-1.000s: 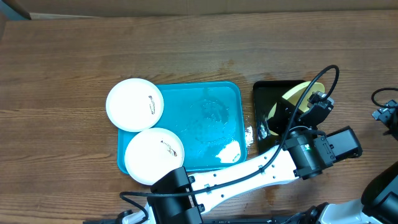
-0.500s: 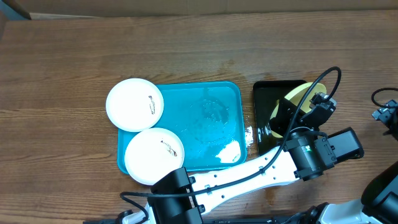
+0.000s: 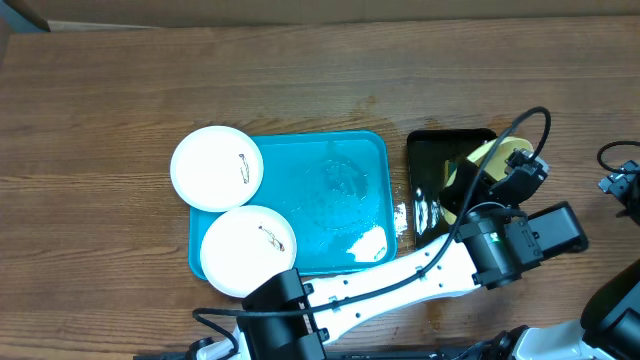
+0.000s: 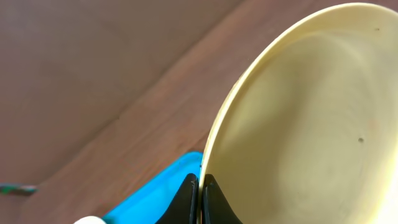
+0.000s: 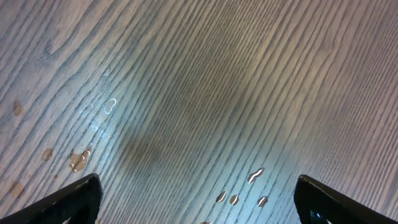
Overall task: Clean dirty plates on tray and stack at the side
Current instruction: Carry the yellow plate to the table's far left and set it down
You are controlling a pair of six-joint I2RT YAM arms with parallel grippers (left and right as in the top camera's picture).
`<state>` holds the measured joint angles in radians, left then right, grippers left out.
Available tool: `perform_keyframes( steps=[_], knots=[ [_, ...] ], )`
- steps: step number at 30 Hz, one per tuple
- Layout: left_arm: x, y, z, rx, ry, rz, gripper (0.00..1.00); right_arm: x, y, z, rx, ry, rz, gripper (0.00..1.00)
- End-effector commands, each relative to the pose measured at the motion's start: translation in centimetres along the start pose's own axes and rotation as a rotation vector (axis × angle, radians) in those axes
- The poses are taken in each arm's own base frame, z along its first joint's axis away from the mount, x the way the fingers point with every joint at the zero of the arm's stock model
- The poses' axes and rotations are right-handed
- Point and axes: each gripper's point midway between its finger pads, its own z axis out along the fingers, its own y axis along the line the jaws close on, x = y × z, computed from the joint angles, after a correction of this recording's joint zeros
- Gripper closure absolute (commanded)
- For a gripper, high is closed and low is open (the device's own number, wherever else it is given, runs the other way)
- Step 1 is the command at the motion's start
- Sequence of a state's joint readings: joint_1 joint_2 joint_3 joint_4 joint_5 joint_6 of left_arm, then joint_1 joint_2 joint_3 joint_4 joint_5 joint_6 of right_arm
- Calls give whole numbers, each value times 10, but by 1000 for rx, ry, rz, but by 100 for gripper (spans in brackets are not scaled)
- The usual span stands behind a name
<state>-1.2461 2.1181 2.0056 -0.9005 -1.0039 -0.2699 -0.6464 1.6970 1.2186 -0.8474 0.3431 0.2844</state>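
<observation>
Plates, three in all, share a brown wood-grain table with two trays, and I take the surface first. Under my right wrist the boards are wet. Small drops of water shine on the grain, and my right gripper hangs over them with its fingers wide apart, holding nothing. Farther out, a wet sheen lies on the table between the two trays, and more glistens on the near right part of the blue tray. Beyond the table's far edge runs a pale tan strip; I cannot tell what it is.

Now the count, from my side outward. The near white plate lies flat on the blue tray's near left corner and overhangs the rim. The far white plate lies flat on the far left corner, also overhanging onto the table. Their edges meet or nearly meet, and I cannot tell which. Each carries one small dark smear. The third, the yellow plate, is off to the right, clear of the blue tray. It is tilted up on edge above the black tray. My left gripper is clamped on its rim, with one finger on each face. The black tray sits just beside the blue tray's right side, with a narrow strip of table between them.
</observation>
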Motion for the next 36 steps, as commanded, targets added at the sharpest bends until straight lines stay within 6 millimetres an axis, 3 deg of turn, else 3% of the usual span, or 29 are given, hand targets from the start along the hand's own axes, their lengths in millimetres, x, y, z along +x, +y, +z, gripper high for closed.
perform_keyframes(
  steps=[1, 4, 8, 12, 15, 19, 25, 29, 32, 36],
  knots=[
    [-8, 15, 9, 63, 30, -81, 96, -11, 1, -10, -16, -40, 18, 0],
    [-10, 34, 27, 105, 71, -152, 96, -11, 1, -10, -16, -40, 18, 0],
    [-15, 80, 51, 208, 122, -289, 96, -11, 1, -10, -16, -40, 18, 0],
    [-10, 161, 76, 281, 162, -469, 96, -11, 1, -10, -16, -40, 18, 0],
    [15, 236, 97, 251, 214, -622, 96, -11, 1, -10, -16, -40, 18, 0],
    [82, 326, 123, 158, 347, -823, 96, -11, 1, -10, -16, -40, 18, 0],
    [224, 441, 135, -65, 591, -1122, 96, -11, 1, -10, -16, -40, 18, 0],
    [311, 479, 125, -197, 747, -1269, 96, -11, 1, -10, -16, -40, 18, 0],
    [362, 491, 120, -253, 842, -1340, 96, -11, 1, -10, -16, -40, 18, 0],
    [418, 493, 120, -308, 954, -1405, 96, -11, 1, -10, -16, -40, 18, 0]
  ],
)
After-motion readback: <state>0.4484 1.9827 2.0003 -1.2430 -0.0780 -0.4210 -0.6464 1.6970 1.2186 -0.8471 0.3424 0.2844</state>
